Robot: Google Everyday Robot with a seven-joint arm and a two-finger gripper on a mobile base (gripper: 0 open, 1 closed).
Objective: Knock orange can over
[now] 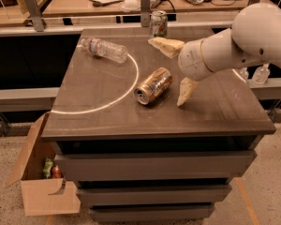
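Note:
The orange can (152, 86) lies on its side near the middle of the dark table top (103, 111), its silver top pointing toward the front left. My gripper (176, 70) is just to the right of it and open, apart from the can. One pale finger (166, 46) points left above the can's far end. The other finger (185, 91) points down toward the table to the can's right. The white arm reaches in from the right.
A clear plastic water bottle (104, 49) lies at the back left of the table. A white-and-green can (158, 24) stands upright at the back edge. A white arc (126, 90) is marked on the top. An open cardboard box (42, 179) stands on the floor at the left.

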